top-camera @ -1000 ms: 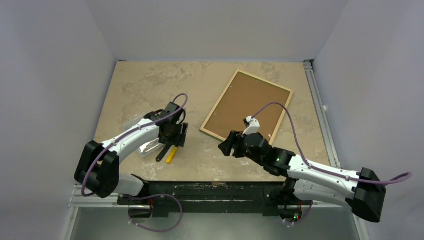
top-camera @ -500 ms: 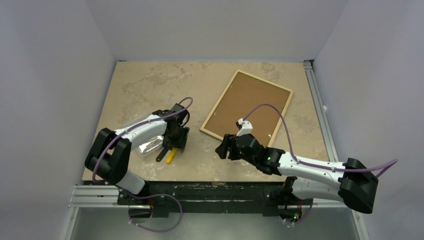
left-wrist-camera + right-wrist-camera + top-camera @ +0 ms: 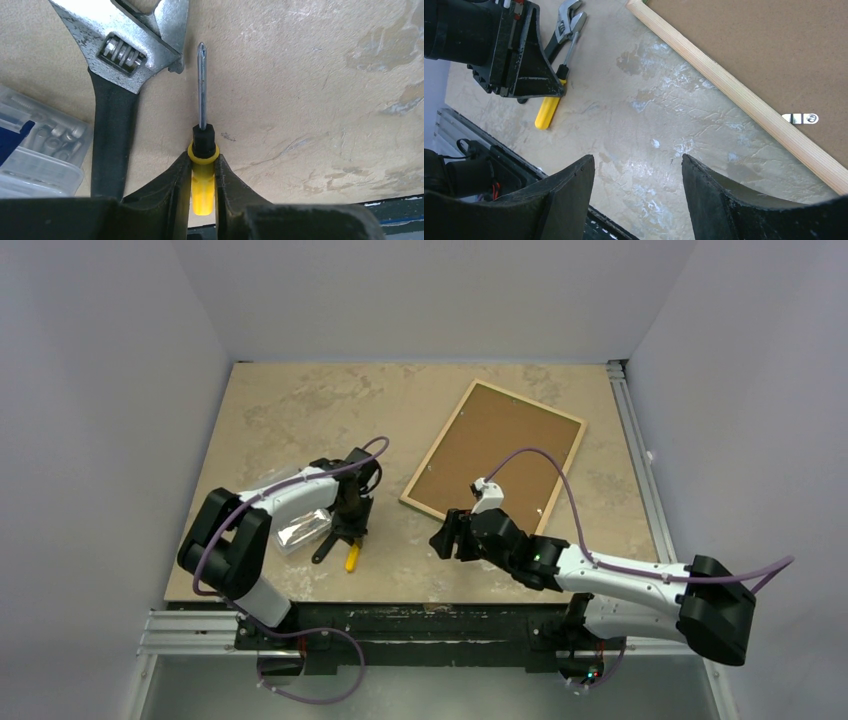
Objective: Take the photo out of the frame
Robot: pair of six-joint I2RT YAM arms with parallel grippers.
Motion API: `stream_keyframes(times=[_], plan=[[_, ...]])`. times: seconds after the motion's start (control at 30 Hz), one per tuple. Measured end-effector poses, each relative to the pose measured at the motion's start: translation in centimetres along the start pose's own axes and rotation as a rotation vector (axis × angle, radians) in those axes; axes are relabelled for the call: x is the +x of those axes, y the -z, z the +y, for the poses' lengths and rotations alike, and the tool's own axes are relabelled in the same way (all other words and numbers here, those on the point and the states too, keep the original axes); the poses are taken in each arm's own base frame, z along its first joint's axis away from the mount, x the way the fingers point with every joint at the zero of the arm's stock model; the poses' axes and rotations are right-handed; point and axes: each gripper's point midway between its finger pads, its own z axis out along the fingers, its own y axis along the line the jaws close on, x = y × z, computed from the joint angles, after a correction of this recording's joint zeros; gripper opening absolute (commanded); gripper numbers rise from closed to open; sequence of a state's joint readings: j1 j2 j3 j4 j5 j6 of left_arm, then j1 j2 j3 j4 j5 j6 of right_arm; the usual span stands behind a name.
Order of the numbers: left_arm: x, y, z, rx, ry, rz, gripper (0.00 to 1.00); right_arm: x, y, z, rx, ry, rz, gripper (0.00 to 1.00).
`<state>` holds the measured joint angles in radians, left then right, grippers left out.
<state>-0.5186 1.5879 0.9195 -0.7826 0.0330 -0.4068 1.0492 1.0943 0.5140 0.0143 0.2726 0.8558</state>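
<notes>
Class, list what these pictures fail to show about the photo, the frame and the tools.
- Photo: unseen everywhere; the backing board of the face-down frame covers it.
- Frame: right wrist view's edge cuts off most.
- Wrench: left wrist view, handle end behind the left end effector.
- Clear box: contents too small in top view.

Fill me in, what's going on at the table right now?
The left gripper is closed on the handle of the yellow screwdriver, beside a wrench; the tool looks to be lying on the table. The right gripper is open and empty, above bare table near the frame. The frame lies face down, brown backing board in place, so the photo is not out yet.
</notes>
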Motion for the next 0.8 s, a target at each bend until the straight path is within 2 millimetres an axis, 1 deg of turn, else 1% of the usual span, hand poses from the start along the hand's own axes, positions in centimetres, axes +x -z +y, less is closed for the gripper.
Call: stream_keyframes(times=[0.17, 0.27, 0.37, 0.47, 0.5, 0.53, 0.57, 0.63, 0.67, 0.73, 0.8], plan=[[0.0, 0.3, -0.4, 0.021, -0.01, -0.005, 0.0, -0.2, 0.5, -0.4, 0.022, 0.006, -0.009, 0.62], [-0.3, 1.7, -1.7, 0.098, -0.016, -0.044, 0.0, -1.0, 1.5, -1.2, 0.058, 0.013, -0.043, 0.65], [-1.2, 4.8, -3.5, 0.214, -0.022, -0.151, 0.0, -1.9, 2.5, -2.3, 0.111, 0.022, -0.078, 0.67], [-2.1, 9.2, -5.6, 0.361, -0.019, -0.296, 0.0, -2.3, 3.2, -3.6, 0.177, 0.036, -0.093, 0.67], [-2.4, 11.3, -6.7, 0.44, -0.013, -0.357, 0.0, -2.4, 3.3, -4.1, 0.197, 0.038, -0.098, 0.68], [-2.4, 11.8, -7.0, 0.459, -0.014, -0.37, 0.0, -2.3, 3.5, -4.5, 0.216, 0.039, -0.099, 0.69], [-2.7, 13.1, -8.0, 0.526, 0.0, -0.404, 0.0, -2.4, 3.7, -4.8, 0.23, 0.038, -0.105, 0.7], [-3.9, 15.3, -10.1, 0.672, 0.028, -0.478, 0.0, -2.8, 4.1, -4.8, 0.222, 0.023, -0.127, 0.7], [-4.7, 16.3, -11.4, 0.762, 0.051, -0.508, 0.0, -3.0, 4.3, -4.8, 0.211, 0.017, -0.139, 0.7], [-5.9, 17.1, -13.4, 0.896, 0.096, -0.519, 0.0, -3.3, 4.5, -4.1, 0.166, -0.003, -0.159, 0.69], [-7.1, 17.0, -14.8, 0.978, 0.139, -0.497, 0.0, -3.5, 4.4, -3.3, 0.113, -0.024, -0.173, 0.69]])
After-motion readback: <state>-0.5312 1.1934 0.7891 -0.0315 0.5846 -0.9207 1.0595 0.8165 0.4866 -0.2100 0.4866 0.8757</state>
